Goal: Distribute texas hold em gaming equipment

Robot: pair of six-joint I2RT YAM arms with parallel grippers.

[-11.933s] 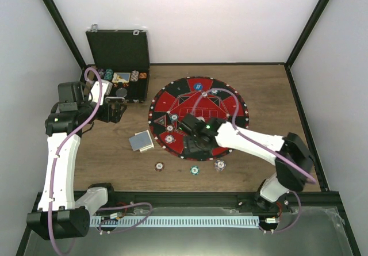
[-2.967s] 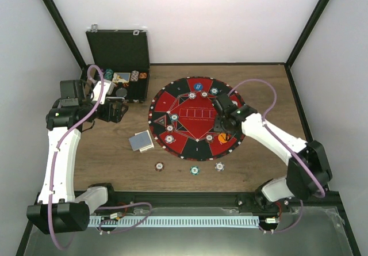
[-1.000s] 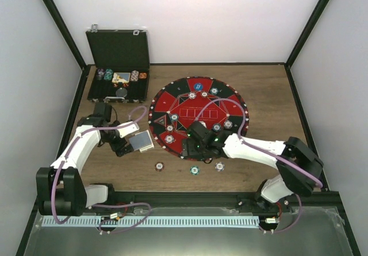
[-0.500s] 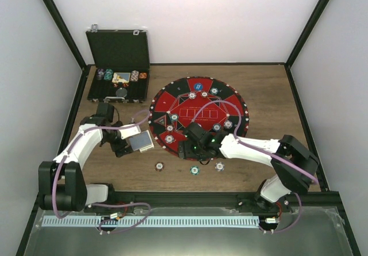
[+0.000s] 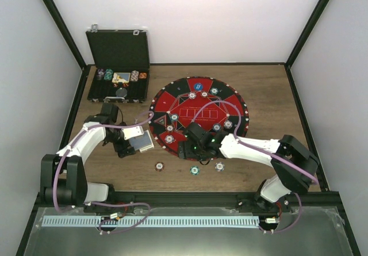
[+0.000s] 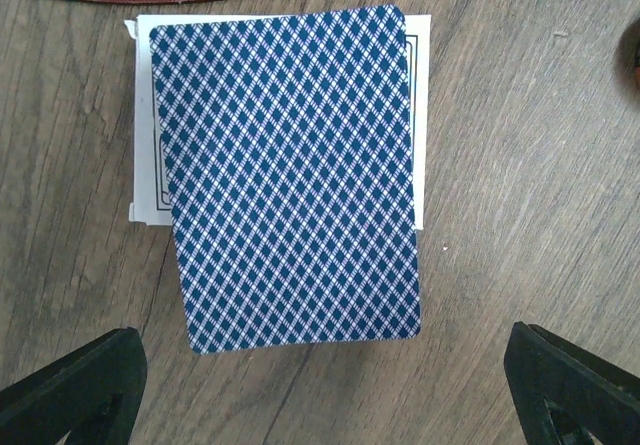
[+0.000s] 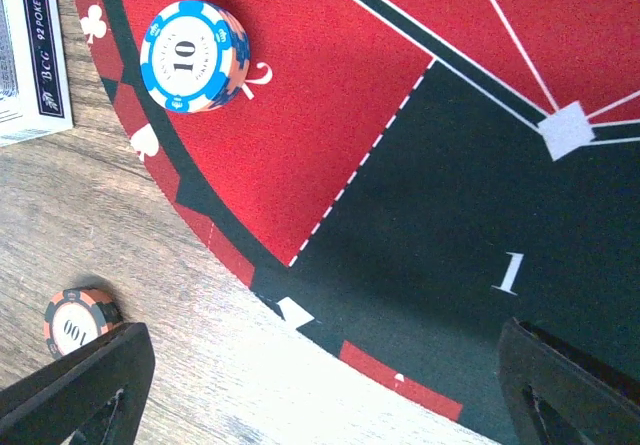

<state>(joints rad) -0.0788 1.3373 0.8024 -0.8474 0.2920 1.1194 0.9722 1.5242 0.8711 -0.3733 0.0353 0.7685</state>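
Observation:
A stack of playing cards with a blue-diamond back [image 6: 290, 175] lies on the wood just left of the round red and black mat [image 5: 198, 109]; it also shows in the top view [image 5: 141, 142]. My left gripper [image 6: 320, 400] is open and empty, hovering over the stack's near edge [image 5: 125, 148]. My right gripper [image 7: 320, 395] is open and empty above the mat's lower left rim [image 5: 183, 150]. A blue striped "10" chip [image 7: 190, 55] sits on a red field. An orange "100" chip [image 7: 75, 322] lies on the wood. The blue disc [image 5: 197, 86] sits at the mat's far edge. The orange disc is hidden.
The black hinged case [image 5: 118, 52] stands open at the back left, with chips and cards in its tray. Three loose chips [image 5: 195, 169] lie on the wood in front of the mat. Several chips sit around the mat. Black frame posts line the sides.
My left arm came down from the case to the card stack and edged closer to it. My right arm swung from the mat's right side to its lower left rim.

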